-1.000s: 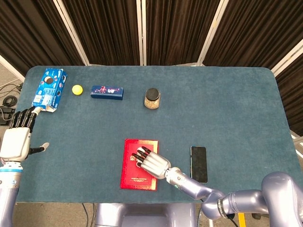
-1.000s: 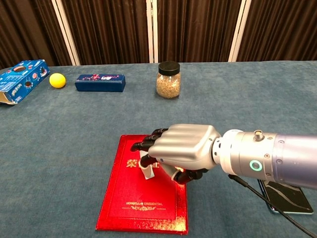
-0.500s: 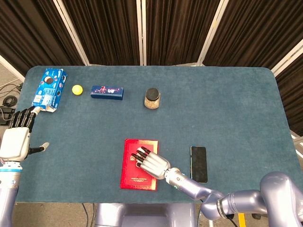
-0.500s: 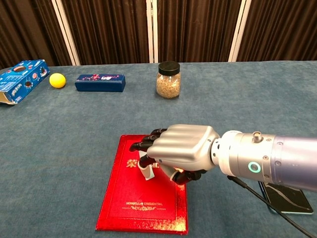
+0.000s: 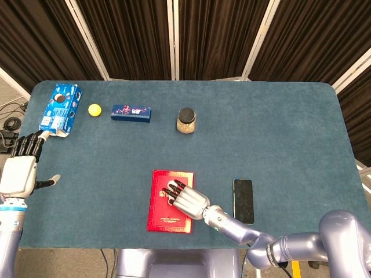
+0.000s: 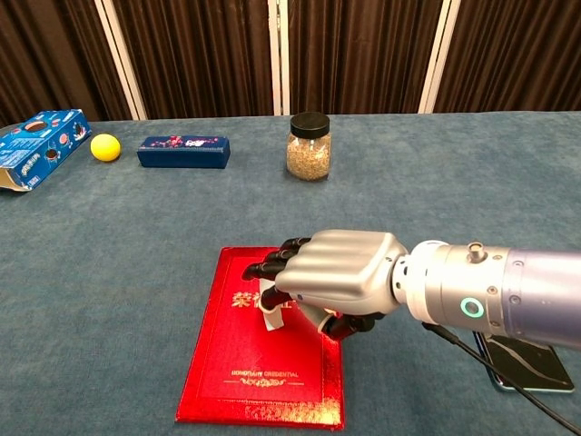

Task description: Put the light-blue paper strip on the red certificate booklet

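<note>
Hovering over the red certificate booklet (image 6: 259, 354) at lower centre, the right hand (image 6: 334, 277) is above the light-blue paper strip (image 6: 270, 312), which lies on the cover. The left hand (image 5: 21, 168), at the frame's left edge, holds nothing, fingers apart.

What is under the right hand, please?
The right hand is over the red booklet. A pale paper strip shows beneath its fingers, touching the booklet. The palm hides the rest of the strip.
</note>
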{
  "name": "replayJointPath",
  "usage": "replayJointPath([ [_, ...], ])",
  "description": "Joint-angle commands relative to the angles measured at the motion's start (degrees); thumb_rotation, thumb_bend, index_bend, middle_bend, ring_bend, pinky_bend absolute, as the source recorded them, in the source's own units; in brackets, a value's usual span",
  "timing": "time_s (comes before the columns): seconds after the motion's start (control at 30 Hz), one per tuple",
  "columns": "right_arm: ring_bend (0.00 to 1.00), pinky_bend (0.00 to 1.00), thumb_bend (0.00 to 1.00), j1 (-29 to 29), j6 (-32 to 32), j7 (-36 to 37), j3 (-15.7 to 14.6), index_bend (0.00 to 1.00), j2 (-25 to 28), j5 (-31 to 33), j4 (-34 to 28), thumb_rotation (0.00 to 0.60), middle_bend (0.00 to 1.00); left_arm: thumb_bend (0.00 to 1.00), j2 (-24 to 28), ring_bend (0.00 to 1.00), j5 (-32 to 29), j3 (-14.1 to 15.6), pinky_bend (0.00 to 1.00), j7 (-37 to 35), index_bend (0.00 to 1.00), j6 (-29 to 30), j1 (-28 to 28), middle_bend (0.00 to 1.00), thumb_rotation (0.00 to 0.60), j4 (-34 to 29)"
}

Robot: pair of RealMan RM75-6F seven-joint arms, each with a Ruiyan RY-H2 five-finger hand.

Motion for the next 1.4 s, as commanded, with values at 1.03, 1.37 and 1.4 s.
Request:
replayJointPath([
  [1.03, 0.0, 0.0, 0.44, -15.9, 28.2, 15.3, -2.5, 0.02, 22.2, -19.4, -11.7, 0.6, 0.0, 0.0, 1.2, 0.0, 2.8, 1.5, 0.0, -2.1, 0.0, 1.3, 1.8, 0.0, 0.6, -1.2],
  [1.37, 0.0, 0.0, 0.0, -30.1, 42.5, 23.1, -5.8, 0.0, 26.7, -17.5, -6.7, 0.6, 0.0, 0.0, 0.8, 0.0, 7.1, 4.8, 0.0, -3.5, 0.0, 4.6, 5.2, 0.0, 0.6, 0.2],
  [1.4, 0.0, 0.0, 0.0, -31.3, 43.7, 23.2, -5.9, 0.0, 26.7, -17.2, -6.5, 0.6, 0.0, 0.0, 0.8, 0.0, 7.5, 5.1, 0.0, -3.7, 0.0, 5.1, 5.6, 0.0, 0.6, 0.3],
])
